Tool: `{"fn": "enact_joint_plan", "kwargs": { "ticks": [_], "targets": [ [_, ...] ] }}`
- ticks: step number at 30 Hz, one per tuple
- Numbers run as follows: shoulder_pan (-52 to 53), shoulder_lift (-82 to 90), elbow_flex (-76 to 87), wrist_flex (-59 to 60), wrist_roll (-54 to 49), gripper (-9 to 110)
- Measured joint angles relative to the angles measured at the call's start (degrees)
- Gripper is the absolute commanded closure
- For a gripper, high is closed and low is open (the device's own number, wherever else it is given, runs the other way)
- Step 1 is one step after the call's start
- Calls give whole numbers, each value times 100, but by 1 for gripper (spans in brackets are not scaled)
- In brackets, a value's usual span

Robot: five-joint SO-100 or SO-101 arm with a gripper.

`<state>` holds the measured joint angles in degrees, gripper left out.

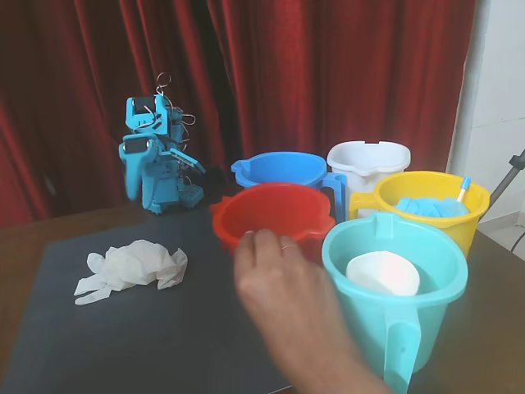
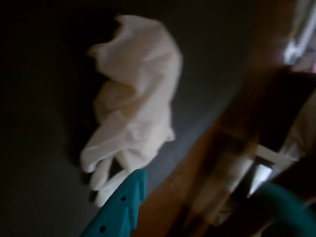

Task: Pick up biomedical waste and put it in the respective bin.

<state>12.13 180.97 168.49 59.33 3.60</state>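
Note:
A crumpled white glove (image 1: 131, 267) lies on the dark mat (image 1: 164, 345) at the left. In the wrist view the glove (image 2: 133, 113) fills the middle, below the camera. The blue arm stands folded at the back left, and its gripper (image 1: 135, 174) hangs well behind the glove, holding nothing. One toothed teal finger (image 2: 121, 205) shows at the bottom of the wrist view; the other is not clearly seen. Red (image 1: 238, 209), blue (image 1: 254, 168), white (image 1: 361, 156), yellow (image 1: 472, 209) and teal (image 1: 369, 312) bins stand at the right.
A person's hand (image 1: 283, 287) reaches in from the front and touches the red bin's rim. The teal bin holds a white object (image 1: 382, 273). The yellow bin holds blue items (image 1: 431, 207). Red curtains hang behind the table.

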Motion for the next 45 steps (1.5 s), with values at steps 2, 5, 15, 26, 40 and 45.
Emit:
{"fn": "enact_joint_plan", "kwargs": {
  "ticks": [2,5,15,26,40,45],
  "targets": [
    [0,0,0,-193,0,63],
    [0,0,0,-387,0,62],
    [0,-308,-290,-53,-325,62],
    [0,-4061,-4720,2672,-606,63],
    [0,-9369,-7743,3217,-606,62],
    [0,-9554,-7849,3217,-606,62]
  ]
}}
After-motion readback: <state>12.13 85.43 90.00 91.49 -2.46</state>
